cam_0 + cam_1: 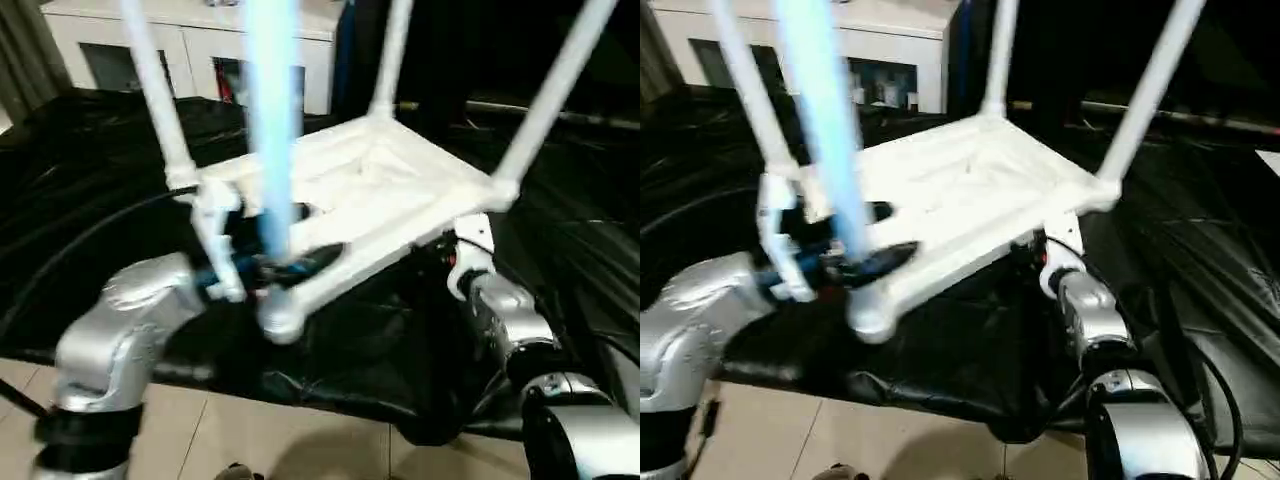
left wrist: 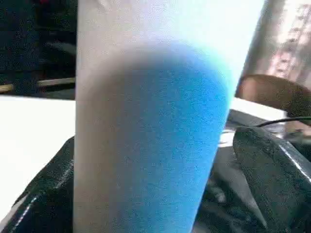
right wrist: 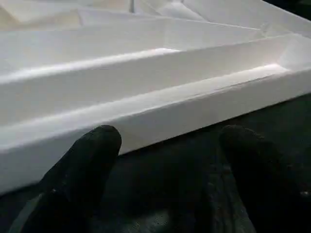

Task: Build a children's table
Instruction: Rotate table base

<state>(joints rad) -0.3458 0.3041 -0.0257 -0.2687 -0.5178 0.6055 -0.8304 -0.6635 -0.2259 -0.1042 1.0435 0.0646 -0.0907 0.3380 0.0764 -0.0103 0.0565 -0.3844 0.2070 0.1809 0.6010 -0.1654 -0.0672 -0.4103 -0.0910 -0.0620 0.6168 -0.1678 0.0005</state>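
Observation:
The children's table lies upside down on a black sheet: a white ribbed tabletop (image 1: 380,190) with three white legs (image 1: 155,80) (image 1: 392,50) (image 1: 560,90) standing up from its corner sockets. A fourth leg (image 1: 272,130), tinted blue, stands at the near left corner socket (image 1: 280,322). My left gripper (image 1: 275,262) is open around this leg just above the socket, and the leg (image 2: 146,121) rises between its black fingers (image 2: 272,170). My right gripper (image 3: 172,141) is open at the tabletop's near right edge (image 3: 146,116), with nothing between its fingers.
The black sheet (image 1: 100,170) covers the low platform under the tabletop. A white cabinet with glass doors (image 1: 200,40) stands behind it. Tiled floor (image 1: 250,430) runs along the near edge. Cables (image 1: 90,230) trail to my left arm.

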